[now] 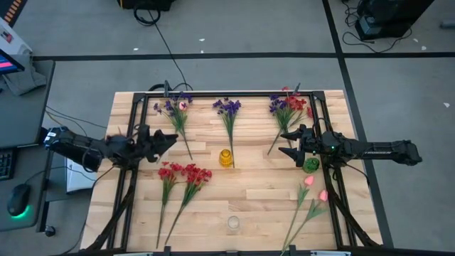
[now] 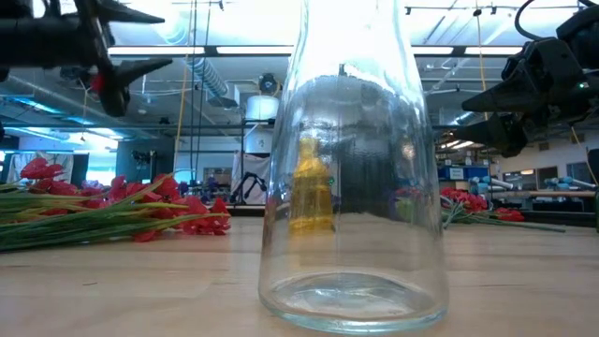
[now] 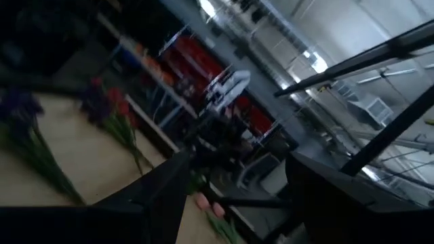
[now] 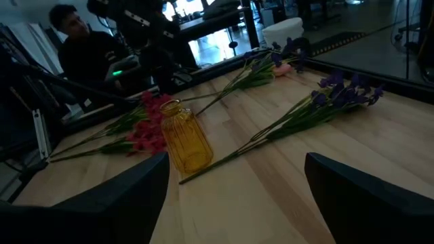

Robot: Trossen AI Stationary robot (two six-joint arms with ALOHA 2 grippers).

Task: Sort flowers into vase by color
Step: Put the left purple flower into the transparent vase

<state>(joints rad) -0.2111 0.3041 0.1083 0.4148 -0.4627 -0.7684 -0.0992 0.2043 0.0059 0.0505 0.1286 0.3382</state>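
High view: both grippers' fingers (image 1: pixel 169 139) apart, empty

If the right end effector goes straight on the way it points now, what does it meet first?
Probably the yellow vase, which stands ahead between the open fingers of the right end effector. The purple flower sprig lies slightly to one side. The end effector's height is unclear, so it may pass above the vase.

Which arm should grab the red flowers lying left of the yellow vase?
Left, probably. The left hand hovers open just above the red flowers. The right hand, also open and empty, sits across the table beyond the yellow vase.
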